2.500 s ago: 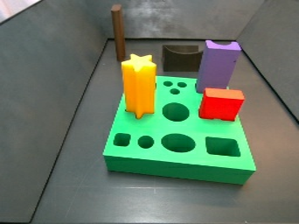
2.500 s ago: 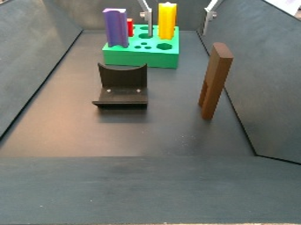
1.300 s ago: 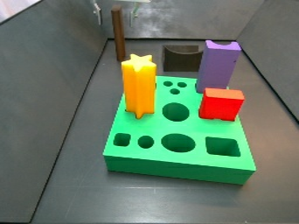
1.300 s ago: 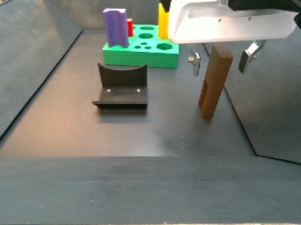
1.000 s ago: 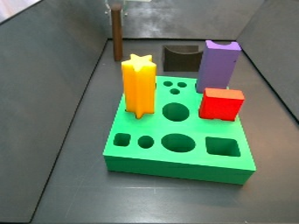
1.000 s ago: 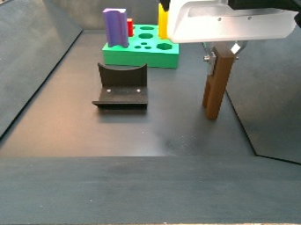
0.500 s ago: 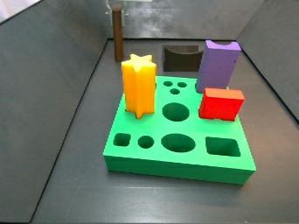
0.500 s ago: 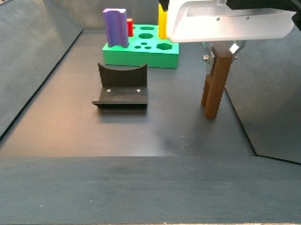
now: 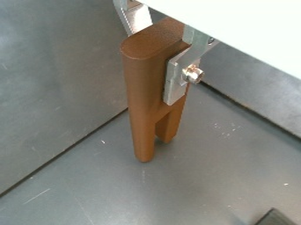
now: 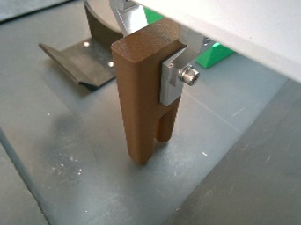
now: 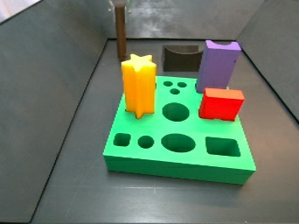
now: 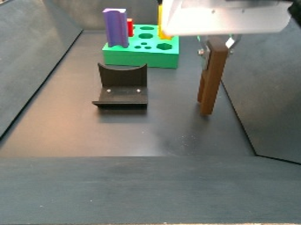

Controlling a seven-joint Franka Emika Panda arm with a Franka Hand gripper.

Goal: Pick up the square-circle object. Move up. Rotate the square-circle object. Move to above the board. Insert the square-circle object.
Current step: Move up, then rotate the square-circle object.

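The square-circle object (image 12: 209, 81) is a tall dark-brown slab that hangs upright, prong legs down, close over the dark floor by the right wall. My gripper (image 12: 214, 46) is shut on its top end. Both wrist views show the brown slab (image 9: 150, 101) (image 10: 146, 97) clamped between the silver fingers (image 9: 179, 75) (image 10: 174, 76). In a side view the slab (image 11: 118, 28) is at the far back, behind the board (image 11: 176, 171). The board is a thick green slab with round and square holes; it also shows far off in a side view (image 12: 141, 59).
A yellow star prism (image 11: 138, 86), a purple block (image 11: 218, 63) and a red block (image 11: 221, 103) stand in the board. The dark fixture (image 12: 121, 85) stands on the floor between board and slab, left of the slab. Grey walls enclose the floor on both sides.
The gripper came down over the slab and shut on its top. Since half a second ago the slab has risen a little with the gripper.
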